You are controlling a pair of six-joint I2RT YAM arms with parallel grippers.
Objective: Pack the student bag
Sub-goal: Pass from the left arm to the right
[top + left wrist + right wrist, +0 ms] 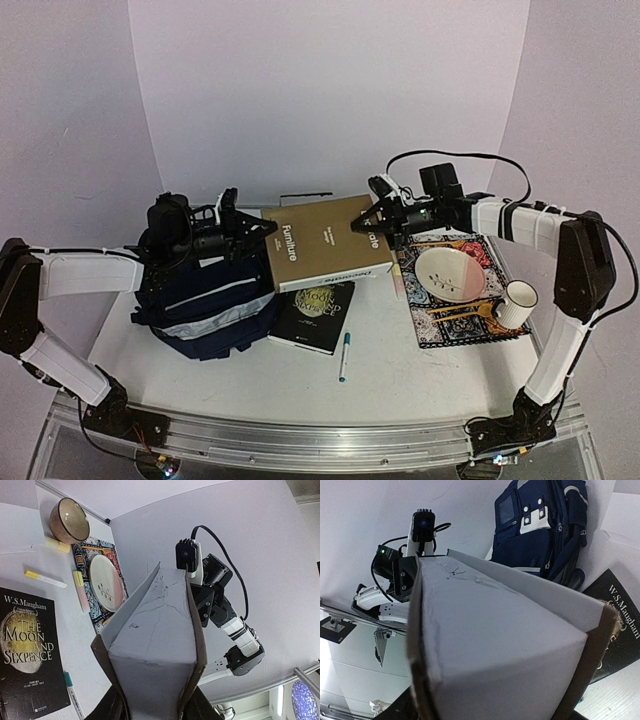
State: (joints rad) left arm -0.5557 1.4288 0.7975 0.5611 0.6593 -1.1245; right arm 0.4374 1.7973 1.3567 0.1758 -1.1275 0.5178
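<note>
Close under the left hand (240,226), the student bag (205,305)

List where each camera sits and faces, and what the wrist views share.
Top external: above and behind the bases, looking down; both arms show, left claw and right claw at opposite ends of the tan book, beside the student bag.
Left wrist: on the left arm, sighting along the book's page edge at the right arm; own fingers at bottom.
Right wrist: mirrored, facing the left arm and bag; own fingers barely visible.
Shared: both wrist views show the book and black paperback.
</note>
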